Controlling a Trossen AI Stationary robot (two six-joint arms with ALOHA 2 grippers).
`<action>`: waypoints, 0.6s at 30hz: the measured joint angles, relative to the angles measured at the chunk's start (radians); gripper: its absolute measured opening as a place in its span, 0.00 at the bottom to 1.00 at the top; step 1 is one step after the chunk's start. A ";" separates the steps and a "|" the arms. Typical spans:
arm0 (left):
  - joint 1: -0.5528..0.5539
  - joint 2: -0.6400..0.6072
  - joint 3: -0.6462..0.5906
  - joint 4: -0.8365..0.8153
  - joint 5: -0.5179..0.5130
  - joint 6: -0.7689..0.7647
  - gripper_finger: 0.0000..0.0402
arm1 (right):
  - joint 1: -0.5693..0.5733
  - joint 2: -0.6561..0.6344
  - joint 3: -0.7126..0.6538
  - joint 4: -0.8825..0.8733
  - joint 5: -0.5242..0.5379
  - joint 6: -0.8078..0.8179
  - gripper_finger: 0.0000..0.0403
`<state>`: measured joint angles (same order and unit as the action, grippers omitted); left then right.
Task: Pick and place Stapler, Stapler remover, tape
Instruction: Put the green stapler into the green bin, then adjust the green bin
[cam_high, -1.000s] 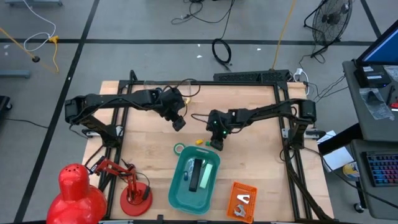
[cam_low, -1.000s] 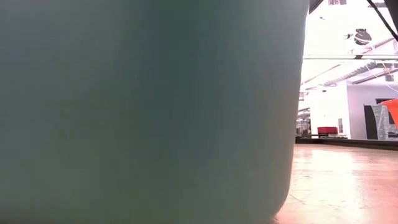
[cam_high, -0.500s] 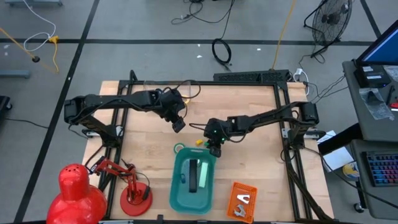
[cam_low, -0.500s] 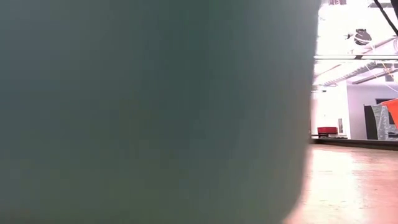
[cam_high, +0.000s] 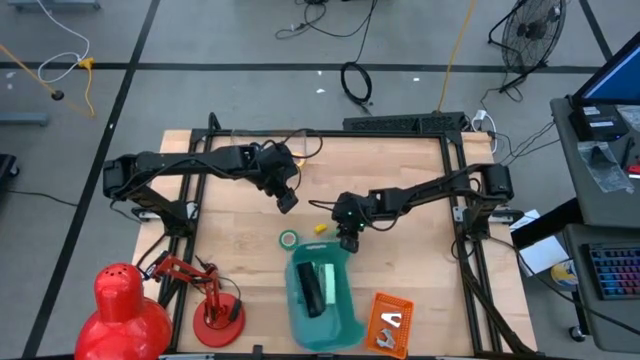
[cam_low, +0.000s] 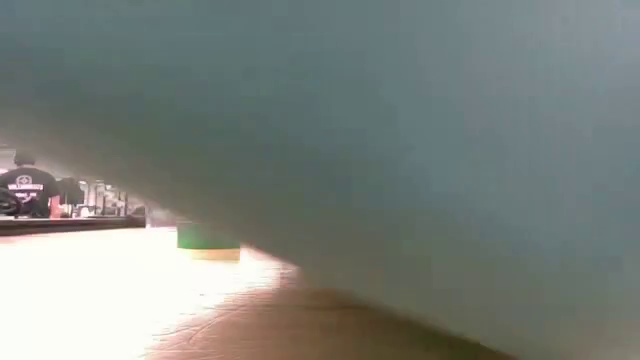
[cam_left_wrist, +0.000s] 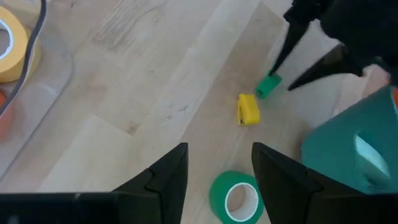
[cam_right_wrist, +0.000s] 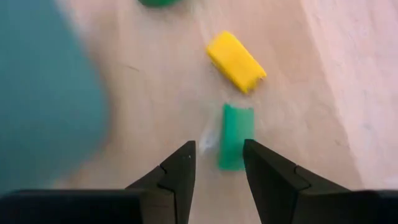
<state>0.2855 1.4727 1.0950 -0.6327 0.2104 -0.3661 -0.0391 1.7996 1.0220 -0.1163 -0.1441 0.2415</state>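
Over tabletop (cam_high: 400, 175) centre: right pincer (cam_right_wrist: 219, 163) spread, poised above green block (cam_right_wrist: 236, 135) beside yellow block (cam_right_wrist: 236, 61), presumably lining up to grab. Left pincer (cam_left_wrist: 217, 167) spread, parked over green tape (cam_left_wrist: 237, 197) by teal bin (cam_high: 325, 300).

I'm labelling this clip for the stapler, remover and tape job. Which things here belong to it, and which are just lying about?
Job: green tape roll, yellow tape roll, dark stapler in the teal bin.
Lying about: yellow block, green block, red desk lamp.
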 joint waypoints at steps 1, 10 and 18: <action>0.000 0.000 0.000 0.000 0.000 -0.001 0.45 | 0.000 0.002 -0.001 -0.009 0.012 -0.002 0.32; 0.000 0.000 0.000 0.008 0.002 -0.014 0.45 | 0.000 -0.006 -0.005 -0.013 0.024 0.001 0.32; 0.000 0.000 0.000 0.006 0.003 -0.031 0.45 | 0.000 -0.006 -0.004 -0.009 0.012 0.005 0.32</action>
<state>0.2853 1.4731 1.0950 -0.6263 0.2130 -0.3972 -0.0391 1.7931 1.0183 -0.1251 -0.1318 0.2469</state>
